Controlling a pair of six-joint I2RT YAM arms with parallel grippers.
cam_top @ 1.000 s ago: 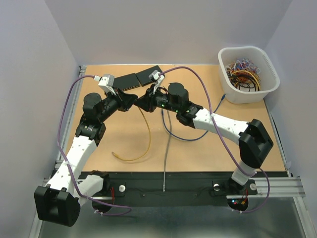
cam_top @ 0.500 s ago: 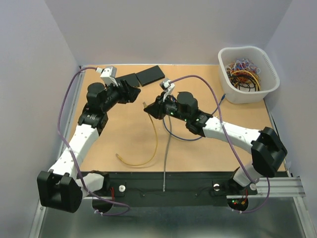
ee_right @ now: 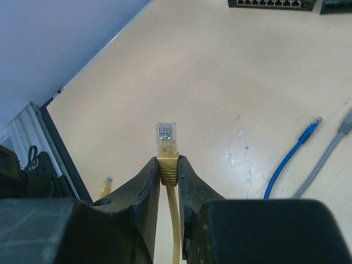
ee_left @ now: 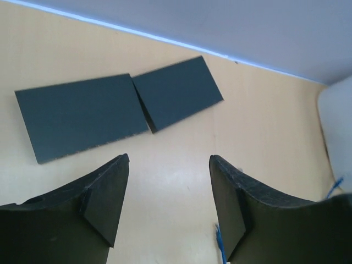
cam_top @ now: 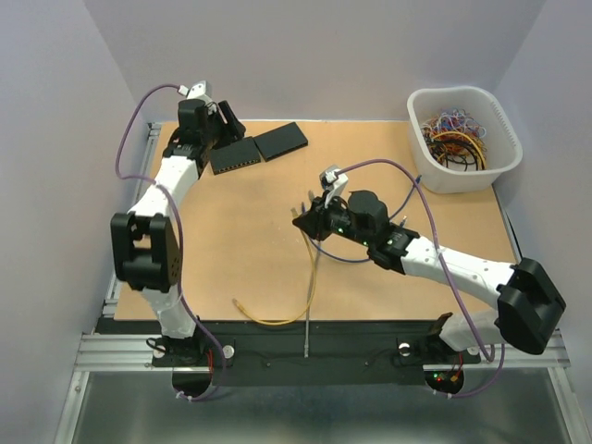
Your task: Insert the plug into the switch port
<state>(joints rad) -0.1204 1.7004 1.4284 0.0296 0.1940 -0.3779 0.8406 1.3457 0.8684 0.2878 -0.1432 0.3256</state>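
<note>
yellow cable [cam_top: 310,282] lay in a long curve across the tan surface [cam_top: 231,240], and its far end rose into the right tool [ee_right: 168,162]. that tool was closed down tight on the cable's yellow boot, one of its black fingers [ee_right: 144,190] on each side. the clear plug [ee_right: 166,133] stood upright just past the fingertips. the cable's other plug end [ee_right: 104,187] rested flat on the surface near the front edge.

the switch [cam_top: 234,154] sat at the far left of the surface with its row of ports facing the near side, well apart from the held plug. a second black box [cam_top: 280,141] lay just beside it, and their corners looked to be touching.

the left tool [ee_left: 169,162] was up over the far-left corner, close behind the switch. its jaws were spread wide with nothing between them.

a blue cable [ee_right: 291,157] and a grey cable [ee_right: 324,159] lay on the surface near the right tool. a white tub [cam_top: 504,116] of tangled coloured wires stood at the far right.
</note>
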